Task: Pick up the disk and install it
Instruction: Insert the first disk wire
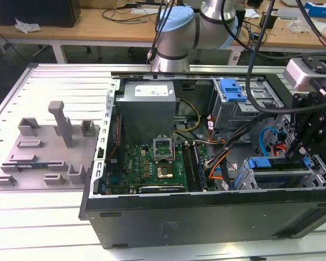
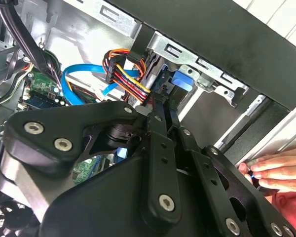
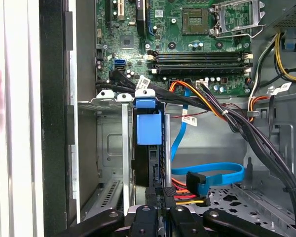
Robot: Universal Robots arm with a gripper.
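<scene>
A pale grey metal tabletop (image 1: 49,81) made of long ribbed aluminium slats fills the exterior view, lit evenly from above. Behind it, along the far edge, stands a light wooden workbench (image 1: 98,24) on white metal legs, strewn with loose black cables (image 1: 125,12) and a crumpled white cloth (image 1: 26,25). A blue box (image 1: 320,9) rests on it at the exterior view's right. Beneath that bench the floor lies in dark shadow.
</scene>
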